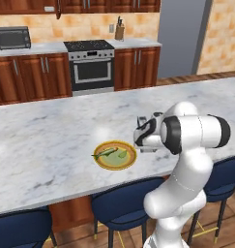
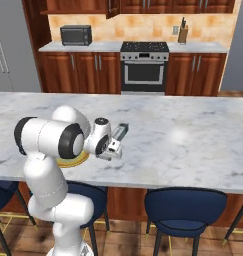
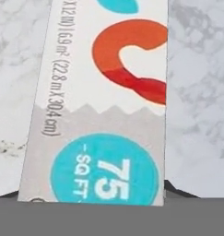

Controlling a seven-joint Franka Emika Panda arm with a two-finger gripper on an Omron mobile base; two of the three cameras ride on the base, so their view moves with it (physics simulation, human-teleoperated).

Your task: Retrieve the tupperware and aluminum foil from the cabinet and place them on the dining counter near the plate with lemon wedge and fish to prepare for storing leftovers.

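The aluminum foil (image 3: 104, 92) is a white box with teal and red-orange marks, lying lengthwise between my gripper's (image 3: 91, 193) dark tips, just over the marble. From the right base view its slim end (image 2: 123, 131) pokes out of the gripper (image 2: 117, 140), low above the dining counter (image 2: 183, 135). My jaws sit against both long sides of the box. The gold-rimmed plate (image 1: 115, 155) with greenish fish (image 1: 105, 153) and a lemon wedge (image 1: 123, 154) lies just left of the hand. The wall cabinet (image 2: 78, 5) runs along the far wall. The tupperware is out of view.
Blue stools (image 1: 121, 203) stand along the counter's near edge beside my base. Across the aisle are a stove (image 1: 91, 65), a black microwave (image 1: 12, 38), a knife block (image 1: 120, 30) and lower cupboards. A steel fridge (image 2: 5, 55) is at far left.
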